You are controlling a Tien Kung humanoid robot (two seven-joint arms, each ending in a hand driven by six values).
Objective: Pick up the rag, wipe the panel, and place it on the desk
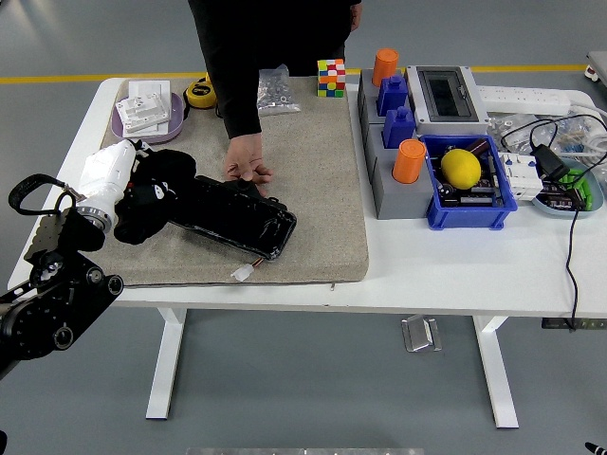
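Observation:
A black panel (243, 221) lies on a grey-brown mat (318, 180) at the table's left half. My left hand (141, 207), with a white forearm, is at the panel's left end, its black fingers shut on a bunched black rag (169, 169) that rests on the mat and the panel's left edge. A person stands at the far side and presses one hand (247, 170) on the panel's far edge. My right arm is out of view.
A purple tray (167, 127) with white parts, a yellow tape measure (199, 92), a bag of screws (275, 91) and a colour cube (331, 78) sit along the back. A grey block (384, 185) with orange cylinders, a blue bin (469, 214) and cables fill the right.

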